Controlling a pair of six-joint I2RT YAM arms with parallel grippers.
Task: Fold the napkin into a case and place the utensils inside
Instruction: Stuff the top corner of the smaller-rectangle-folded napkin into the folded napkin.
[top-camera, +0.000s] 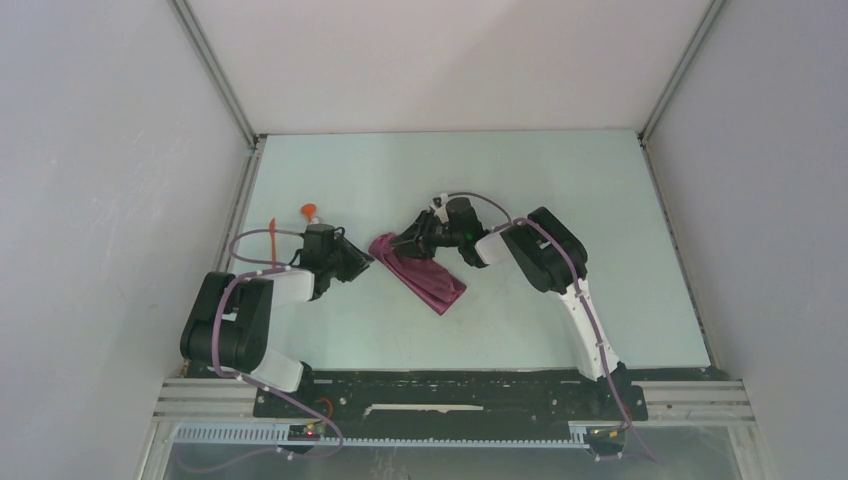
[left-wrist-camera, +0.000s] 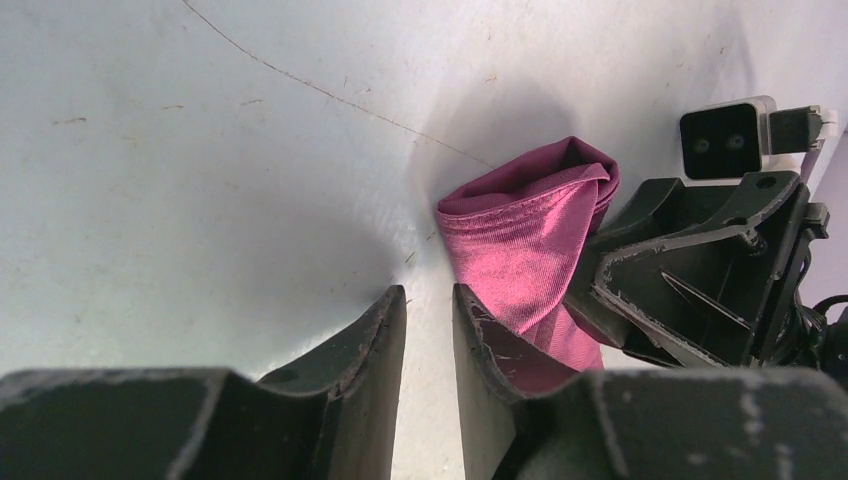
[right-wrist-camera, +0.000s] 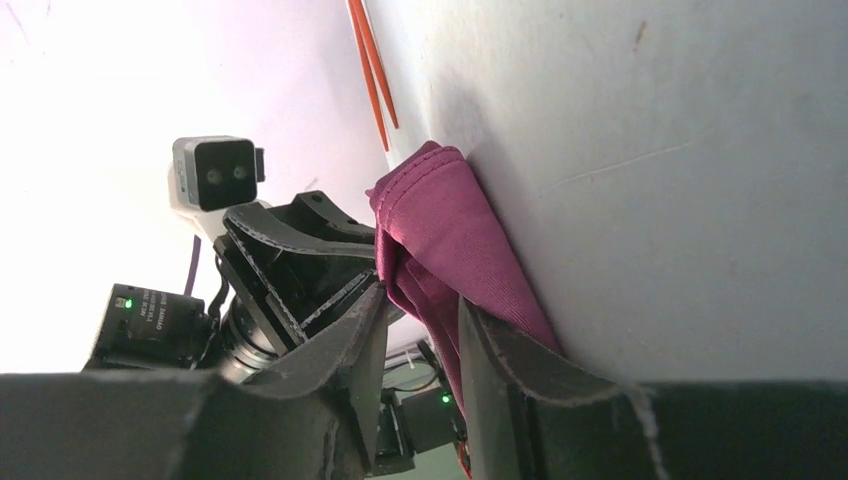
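1. Two fingers of the right gripper (right-wrist-camera: 422, 315) are seen clamped on a fold of the napkin (right-wrist-camera: 440, 215). In the right wrist view, maroon cloth fills the gap between them.
2. The jaws of the left gripper (left-wrist-camera: 430, 295) are shown only a narrow slit apart. Nothing but bare table (left-wrist-camera: 200, 180) is seen between them, and the finger nearer the cloth is set against its edge.
3. The two grippers are pointed at each other across the same end of the cloth, close together but not touching.
4. The napkin is folded into a long narrow strip and is laid aslant on the table in the top view. Its bunched far-left end is held between the grippers, and the rest is stretched toward the near right.
5. The utensils (top-camera: 310, 211) are found on the table at the far left, beyond the left arm and well apart from the napkin. One orange piece with a round end and one thin orange piece are made out there, and two thin orange stems are seen past the cloth's end in the right wrist view.
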